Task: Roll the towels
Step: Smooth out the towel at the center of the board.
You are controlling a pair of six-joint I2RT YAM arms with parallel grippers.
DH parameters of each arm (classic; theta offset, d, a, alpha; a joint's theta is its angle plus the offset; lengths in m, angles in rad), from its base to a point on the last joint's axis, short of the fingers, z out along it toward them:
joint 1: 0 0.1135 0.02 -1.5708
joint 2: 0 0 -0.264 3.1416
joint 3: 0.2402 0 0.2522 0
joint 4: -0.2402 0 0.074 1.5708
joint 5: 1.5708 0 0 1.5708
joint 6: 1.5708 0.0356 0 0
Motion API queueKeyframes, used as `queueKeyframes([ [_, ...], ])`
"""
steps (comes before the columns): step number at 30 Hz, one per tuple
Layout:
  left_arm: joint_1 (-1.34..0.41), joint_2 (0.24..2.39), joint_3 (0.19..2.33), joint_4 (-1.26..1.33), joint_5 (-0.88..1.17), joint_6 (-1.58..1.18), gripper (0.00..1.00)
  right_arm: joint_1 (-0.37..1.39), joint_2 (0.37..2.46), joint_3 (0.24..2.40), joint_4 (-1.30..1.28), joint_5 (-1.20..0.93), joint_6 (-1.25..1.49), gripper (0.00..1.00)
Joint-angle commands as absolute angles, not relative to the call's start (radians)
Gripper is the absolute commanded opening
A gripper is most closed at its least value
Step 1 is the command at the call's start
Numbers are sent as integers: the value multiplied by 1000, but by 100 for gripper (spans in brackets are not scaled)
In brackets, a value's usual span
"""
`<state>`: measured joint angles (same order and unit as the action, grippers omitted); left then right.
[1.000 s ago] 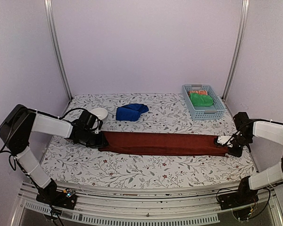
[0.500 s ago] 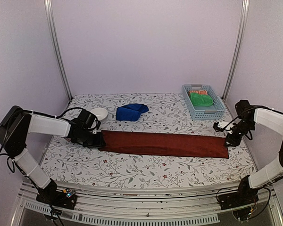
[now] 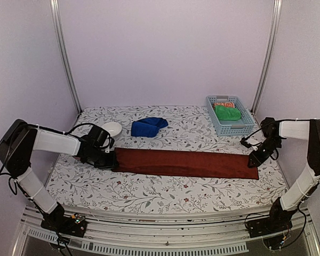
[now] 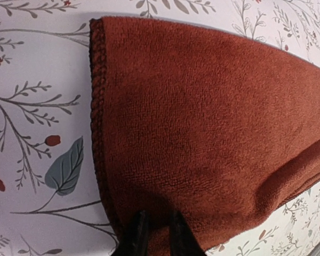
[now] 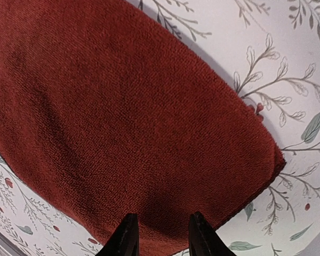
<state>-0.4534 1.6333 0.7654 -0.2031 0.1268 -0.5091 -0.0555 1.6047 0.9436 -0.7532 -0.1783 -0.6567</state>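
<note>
Two towels are to be rolled, and neither shows a single turn yet. At the far left, the left gripper (image 3: 108,158) sits low at the left end of the brick-red towel (image 3: 186,162). In its wrist view the fingers stand close together over the towel's hemmed corner with a sliver of cloth between them, but I cannot tell whether they actually pinch it. Just behind that gripper is a small white bowl (image 3: 112,128). To the bowl's right, toward the back of the table, the blue towel (image 3: 148,127) lies in a crumpled heap, not spread out. The red towel stretches flat as a long strip across the middle of the floral tablecloth (image 3: 149,194), reaching from one gripper to the other. Further right, near the back corner, a pale blue basket (image 3: 232,130) holds a green cloth (image 3: 227,112) and an orange patterned cloth (image 3: 222,104), neither part of the job. At the far right, the right gripper (image 3: 254,159) hovers over the red towel's right end with its fingers spread apart, holding nothing. By my reading, the red towel is laid out ready and its rolling is all to come, while the blue one would need flattening first and then rolling. No brand, label or legible writing shows anywhere.
</note>
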Motion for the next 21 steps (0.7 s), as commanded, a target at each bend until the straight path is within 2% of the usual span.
queueKeyframes([
  [1,-455,1635,724,-197,181,-526,12,-63,1654,893,-726,-125,-635,32],
  [5,-466,1606,692,-213,189,-549,6,-118,1714,914,-688,-42,-645,28],
  [13,-554,1523,585,-224,210,-641,4,-166,1789,1024,-703,-6,-682,27],
  [21,-607,1438,577,-254,170,-693,4,-173,1718,1118,-793,-90,-606,39],
])
